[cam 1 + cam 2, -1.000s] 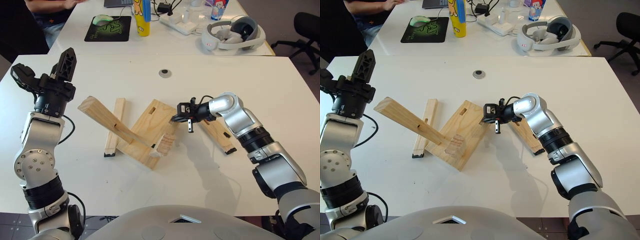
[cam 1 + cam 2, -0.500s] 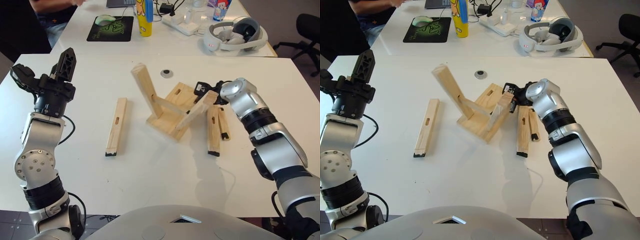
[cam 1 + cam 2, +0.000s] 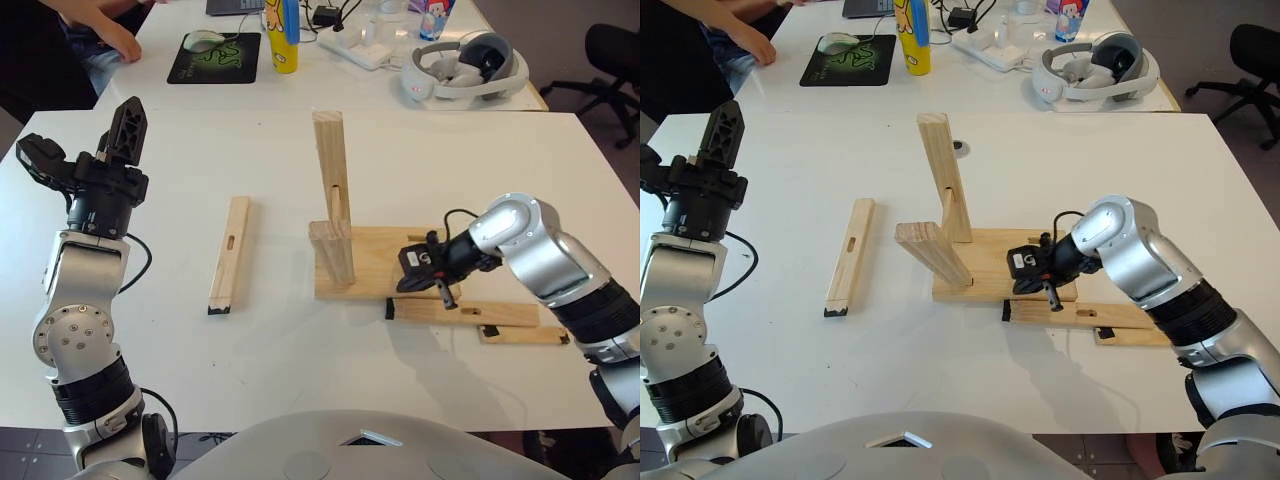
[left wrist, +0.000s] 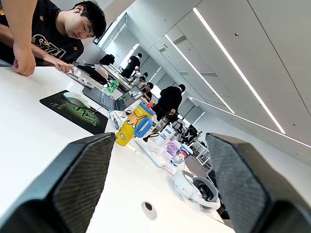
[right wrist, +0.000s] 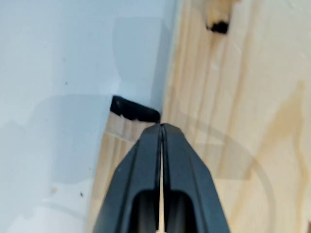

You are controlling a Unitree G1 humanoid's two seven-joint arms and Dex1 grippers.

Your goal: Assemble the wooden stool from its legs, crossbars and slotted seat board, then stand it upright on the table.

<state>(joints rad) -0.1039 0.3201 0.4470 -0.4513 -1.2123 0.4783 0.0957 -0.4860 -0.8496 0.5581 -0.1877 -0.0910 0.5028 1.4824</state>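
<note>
Mid-assembly on the white table [image 3: 300,370]: finds the pale slotted wooden seat board [image 3: 385,260] lying flat near the middle, with an upright pale wooden leg [image 3: 330,160] and a second, leaning wooden leg [image 3: 333,250] standing on it. Shows the black two-fingered right gripper [image 3: 445,290] pinched fully shut on nothing over the board's near rim, just above a loose black-tipped wooden leg [image 3: 465,312], and the left gripper [image 3: 82,135] raised by the table's left edge, spread wide and empty. Probably due to leave that loose leg lying and open the right gripper next, moving it to the far end of the seat board
</note>
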